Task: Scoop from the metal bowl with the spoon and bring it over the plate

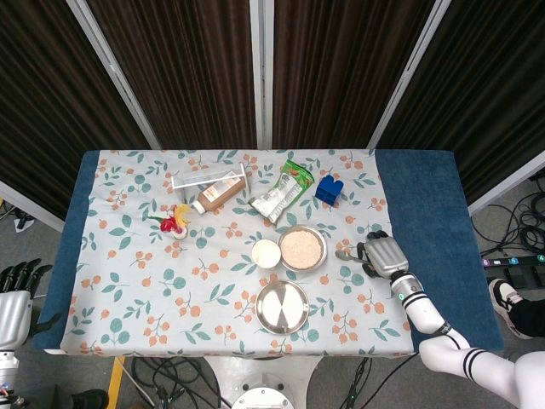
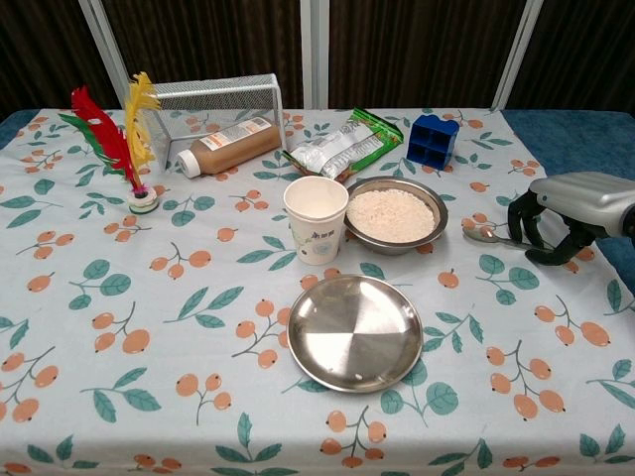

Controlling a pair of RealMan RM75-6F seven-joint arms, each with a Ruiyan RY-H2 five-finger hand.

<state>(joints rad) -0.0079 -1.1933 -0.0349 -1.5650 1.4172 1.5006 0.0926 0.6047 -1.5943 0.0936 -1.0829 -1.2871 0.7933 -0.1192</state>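
Note:
The metal bowl (image 1: 301, 248) (image 2: 394, 214) of pale grains stands right of centre. In front of it lies the bare metal plate (image 1: 282, 307) (image 2: 355, 332). A metal spoon (image 1: 345, 254) (image 2: 483, 235) lies just right of the bowl, its scoop pointing at the bowl. My right hand (image 1: 384, 256) (image 2: 571, 210) has its fingers curled around the spoon's handle, which they hide. My left hand (image 1: 14, 300) hangs off the table's left front corner, fingers apart and holding nothing.
A white paper cup (image 2: 316, 218) touches the bowl's left side. Behind stand a wire basket (image 2: 213, 99), a brown bottle (image 2: 226, 145), a snack bag (image 2: 342, 144) and a blue block (image 2: 433, 140). A feather shuttlecock (image 2: 124, 139) is at the far left.

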